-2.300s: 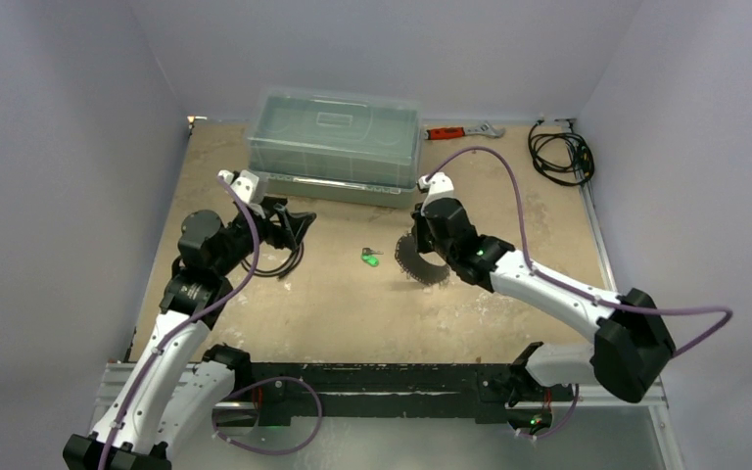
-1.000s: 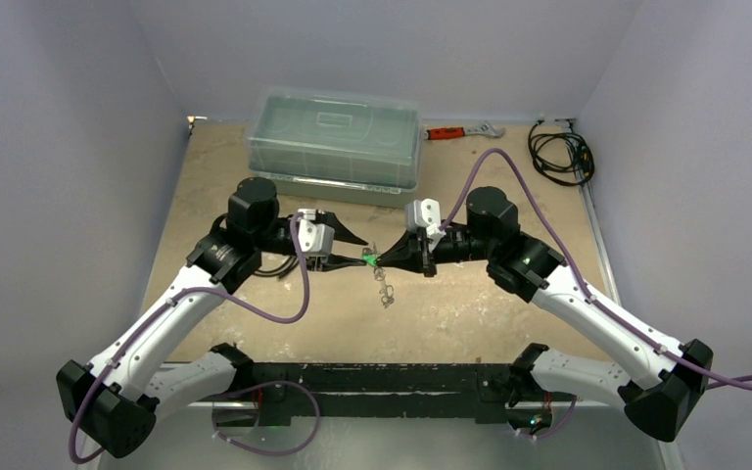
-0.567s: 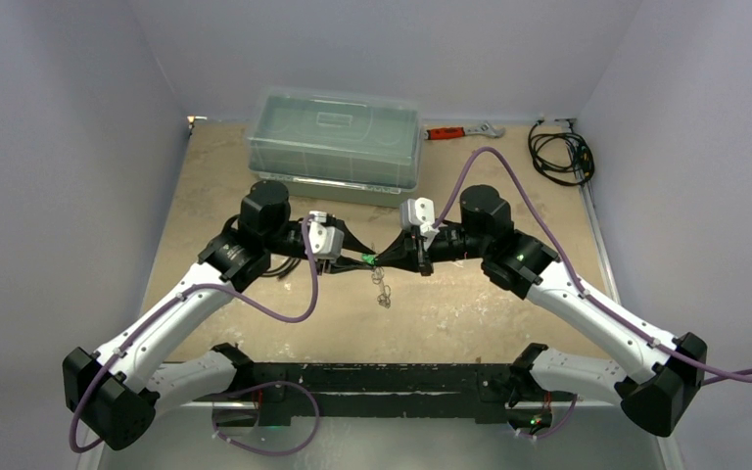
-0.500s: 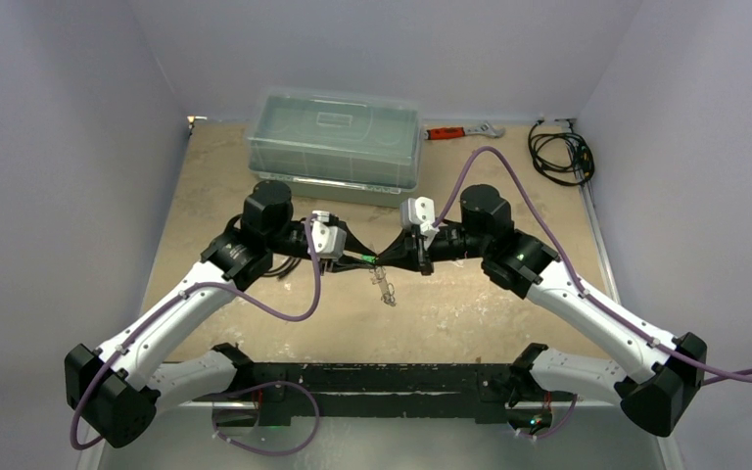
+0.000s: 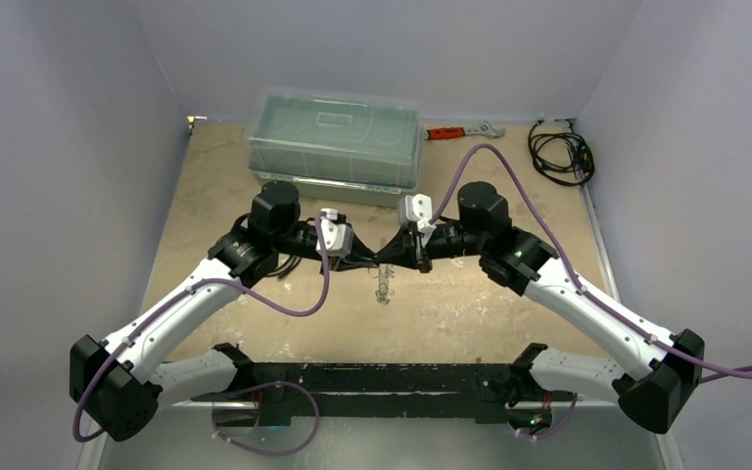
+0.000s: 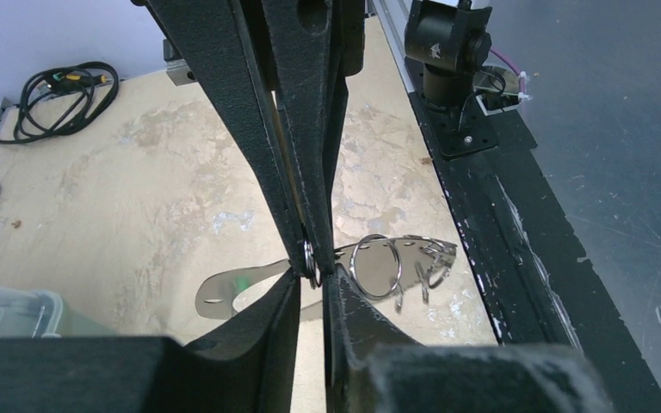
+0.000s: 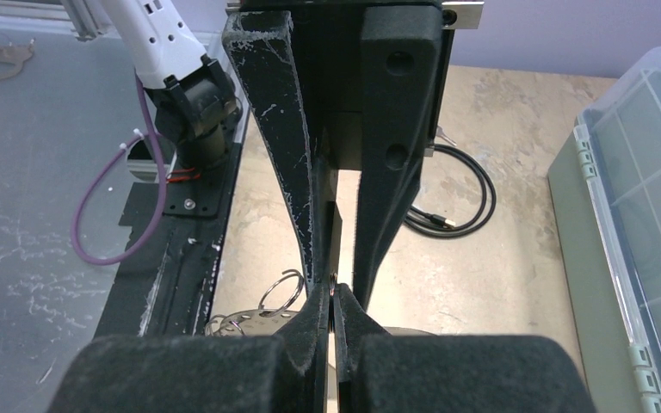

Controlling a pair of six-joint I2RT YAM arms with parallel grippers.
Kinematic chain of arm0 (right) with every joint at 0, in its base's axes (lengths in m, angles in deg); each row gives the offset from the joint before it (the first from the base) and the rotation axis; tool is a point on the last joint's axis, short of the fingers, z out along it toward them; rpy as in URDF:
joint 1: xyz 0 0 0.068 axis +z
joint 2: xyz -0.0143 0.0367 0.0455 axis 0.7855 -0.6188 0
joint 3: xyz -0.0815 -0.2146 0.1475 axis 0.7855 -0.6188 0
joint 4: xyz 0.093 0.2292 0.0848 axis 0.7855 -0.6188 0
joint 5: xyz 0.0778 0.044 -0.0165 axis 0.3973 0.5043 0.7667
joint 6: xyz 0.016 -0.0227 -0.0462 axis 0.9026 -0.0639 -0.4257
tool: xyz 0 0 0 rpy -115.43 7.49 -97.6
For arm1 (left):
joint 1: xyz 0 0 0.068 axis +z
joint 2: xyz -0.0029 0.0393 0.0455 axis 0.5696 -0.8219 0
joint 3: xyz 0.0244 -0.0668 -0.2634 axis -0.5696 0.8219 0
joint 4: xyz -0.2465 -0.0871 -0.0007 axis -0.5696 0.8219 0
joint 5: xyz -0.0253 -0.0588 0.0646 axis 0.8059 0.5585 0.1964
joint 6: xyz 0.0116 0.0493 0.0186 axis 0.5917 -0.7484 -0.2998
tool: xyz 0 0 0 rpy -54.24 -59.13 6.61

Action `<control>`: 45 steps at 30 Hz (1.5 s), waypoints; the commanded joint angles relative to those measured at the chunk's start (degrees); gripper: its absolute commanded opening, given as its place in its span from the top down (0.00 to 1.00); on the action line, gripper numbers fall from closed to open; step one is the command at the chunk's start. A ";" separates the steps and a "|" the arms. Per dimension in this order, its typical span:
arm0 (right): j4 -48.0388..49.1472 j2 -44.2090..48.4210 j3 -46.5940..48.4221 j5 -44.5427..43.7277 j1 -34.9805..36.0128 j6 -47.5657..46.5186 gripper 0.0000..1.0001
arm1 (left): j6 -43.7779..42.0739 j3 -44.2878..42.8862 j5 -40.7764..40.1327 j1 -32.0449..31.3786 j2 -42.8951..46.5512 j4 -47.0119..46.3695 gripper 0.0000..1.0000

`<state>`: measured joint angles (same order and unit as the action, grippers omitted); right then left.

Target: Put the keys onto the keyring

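Note:
My left gripper (image 5: 364, 255) and right gripper (image 5: 406, 253) meet tip to tip above the middle of the table. In the left wrist view my left gripper (image 6: 311, 274) is closing on a small silver ring (image 6: 311, 261) of the keyring, and the right gripper's fingers (image 6: 310, 155) pinch the same ring from above. In the right wrist view my right gripper (image 7: 333, 294) is shut on that ring (image 7: 333, 280). A flat shiny tag (image 6: 224, 292) with holes and several split rings (image 6: 377, 267) hangs from it, above the table (image 5: 384, 286). A green patch (image 6: 239, 280) shows on the tag. No key shows clearly.
A clear plastic box (image 5: 336, 137) stands at the back, with a red-handled wrench (image 5: 450, 131) to its right. A black coiled cable (image 5: 560, 152) lies at the back right. A black rail (image 5: 372, 377) runs along the near edge between the arm bases.

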<state>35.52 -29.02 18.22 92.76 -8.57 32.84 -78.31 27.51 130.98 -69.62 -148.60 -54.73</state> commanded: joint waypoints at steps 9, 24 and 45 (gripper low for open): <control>-0.58 0.20 3.81 -1.38 1.18 -1.52 0.94 | 5.31 0.97 -6.21 -0.47 -0.61 -8.08 1.00; 2.81 5.01 1.88 -10.21 1.18 -0.22 0.56 | 8.80 6.48 -7.72 -0.52 3.66 -19.92 1.00; 2.65 7.30 -0.21 -12.18 1.10 -1.26 0.63 | 12.92 10.95 -5.44 -0.52 8.21 -30.39 1.00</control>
<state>36.49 -21.96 18.09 79.49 -7.61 31.57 -67.56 37.91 123.64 -70.01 -142.09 -78.82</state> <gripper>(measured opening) 0.374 0.006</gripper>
